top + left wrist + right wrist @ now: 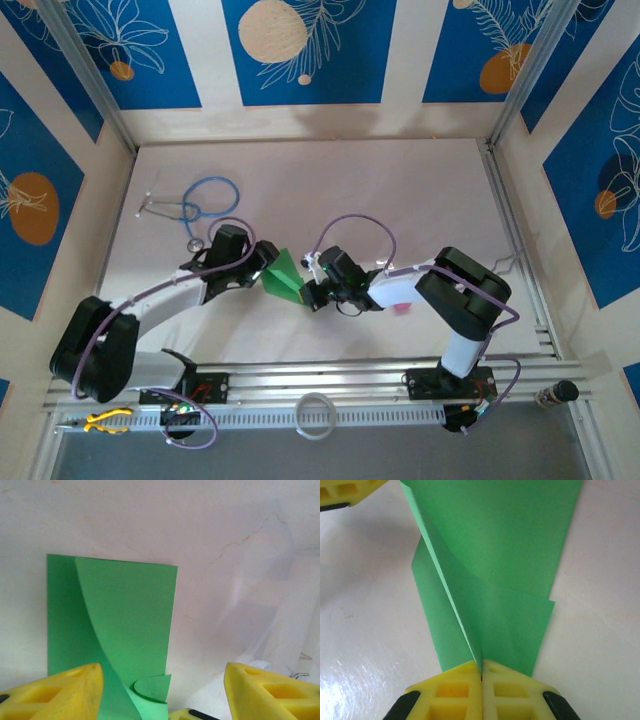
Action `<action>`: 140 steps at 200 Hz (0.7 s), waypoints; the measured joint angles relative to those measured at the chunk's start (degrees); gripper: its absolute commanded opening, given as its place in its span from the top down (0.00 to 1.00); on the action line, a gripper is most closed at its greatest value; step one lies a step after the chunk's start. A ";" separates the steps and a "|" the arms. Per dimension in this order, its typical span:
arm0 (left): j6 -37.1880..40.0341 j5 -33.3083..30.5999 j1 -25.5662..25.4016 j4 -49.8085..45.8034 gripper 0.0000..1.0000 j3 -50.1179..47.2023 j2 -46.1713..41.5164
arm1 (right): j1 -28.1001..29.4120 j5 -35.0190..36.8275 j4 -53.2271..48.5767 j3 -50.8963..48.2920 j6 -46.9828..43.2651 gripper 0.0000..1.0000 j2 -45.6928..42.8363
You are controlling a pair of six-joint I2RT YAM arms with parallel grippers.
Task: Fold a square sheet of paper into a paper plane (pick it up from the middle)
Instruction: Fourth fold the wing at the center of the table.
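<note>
Table (400, 190) carries the folded green paper (284, 274) near its middle, between the two arms. The right gripper (481, 672) is clamped on one end, probably anchoring the crease (loose layers curl upward). The left gripper (162, 676) hangs open over the other end. Lower folds are hidden.

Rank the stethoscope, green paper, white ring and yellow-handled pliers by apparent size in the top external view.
Largest: stethoscope.
Next: green paper and white ring, which look about alike, so unranked.
Smallest: yellow-handled pliers.
</note>
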 measured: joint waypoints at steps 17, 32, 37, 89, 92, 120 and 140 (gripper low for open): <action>0.31 1.01 0.37 -0.68 0.40 0.63 1.68 | 0.13 0.44 0.00 0.00 -1.27 0.94 -0.04; 0.35 1.70 0.70 -1.49 0.41 1.16 3.26 | 0.39 1.07 0.00 0.00 -2.36 0.94 -0.04; 0.39 1.97 0.79 -1.73 0.42 1.40 3.82 | 0.46 1.18 0.00 0.00 -2.69 0.94 -0.04; 1.36 3.61 1.46 -2.73 0.70 2.73 6.21 | 1.49 2.64 0.07 -0.07 -6.27 0.88 -0.52; 0.96 3.65 1.53 -2.71 0.72 2.78 6.38 | 1.55 2.73 0.07 -0.09 -6.51 0.87 -0.63; 1.90 4.15 1.90 -2.78 0.86 2.86 6.93 | 1.88 2.78 -0.22 -0.11 -8.52 0.80 -2.29; 2.12 4.57 1.95 -2.75 0.93 2.93 6.93 | 1.88 2.80 -1.40 -0.11 -9.03 0.76 -4.09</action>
